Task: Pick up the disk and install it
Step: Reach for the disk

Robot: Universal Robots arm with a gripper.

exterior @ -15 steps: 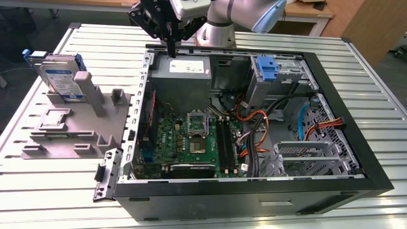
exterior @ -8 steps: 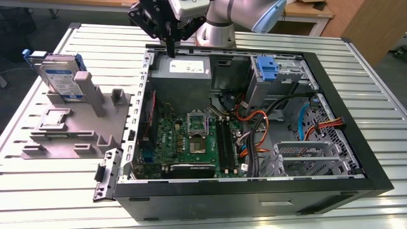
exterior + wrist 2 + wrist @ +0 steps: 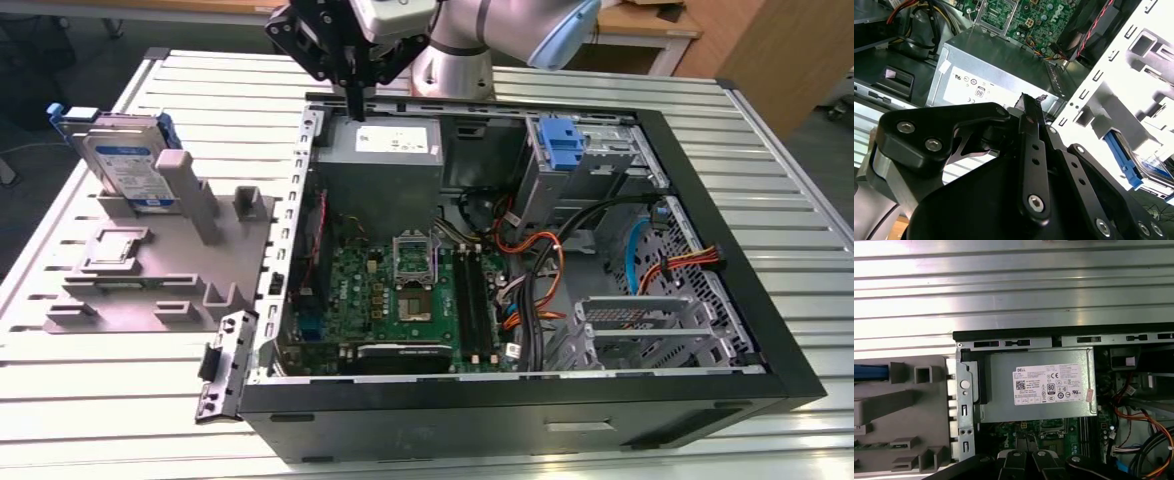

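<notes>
The disk (image 3: 124, 166) is a silver drive with a white and blue label in a blue carrier frame. It stands upright in the grey stand (image 3: 147, 265) at the exterior view's left, outside the open computer case (image 3: 534, 385). My gripper (image 3: 358, 100) hangs shut, with nothing in it, over the case's back edge just above the grey power supply (image 3: 380, 150), well to the right of the disk. In the first wrist view the gripper (image 3: 1026, 456) points down at the power supply (image 3: 1039, 390). The disk's blue frame (image 3: 869, 372) shows beside the stand (image 3: 909, 415). The second wrist view has the gripper (image 3: 1029, 102) in front.
Inside the case lie the green motherboard (image 3: 400, 290), orange and black cables (image 3: 534, 260), a metal drive cage (image 3: 634, 320) and a bare blue bracket (image 3: 561, 145) in the upper bay. A detached black strip (image 3: 224, 365) lies by the case's left wall. The ribbed metal table (image 3: 120, 400) surrounds everything.
</notes>
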